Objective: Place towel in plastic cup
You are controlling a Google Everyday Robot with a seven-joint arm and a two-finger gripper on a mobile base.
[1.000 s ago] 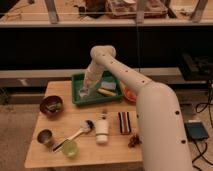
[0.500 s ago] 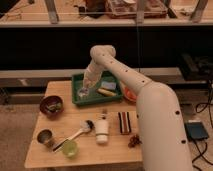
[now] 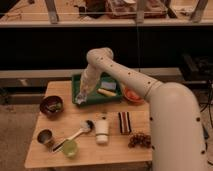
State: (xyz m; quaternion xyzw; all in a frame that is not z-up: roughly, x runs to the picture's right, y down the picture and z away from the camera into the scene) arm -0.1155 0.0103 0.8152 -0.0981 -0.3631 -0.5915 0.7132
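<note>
My gripper (image 3: 82, 96) hangs at the front left corner of the green tray (image 3: 114, 98), well above it. A pale, crumpled thing that may be the towel (image 3: 81, 101) is right at the gripper, over the tray's edge; I cannot tell if it is held. The green plastic cup (image 3: 70, 148) stands upright near the table's front left, well apart from the gripper.
A blue sponge (image 3: 109, 85) and a yellow piece (image 3: 105, 92) lie in the tray. On the wooden table are a dark bowl (image 3: 51, 105), a metal cup (image 3: 45, 136), a spoon (image 3: 80, 132), a white bottle (image 3: 102, 131), a striped bar (image 3: 124, 122), grapes (image 3: 140, 140) and an orange bowl (image 3: 131, 95).
</note>
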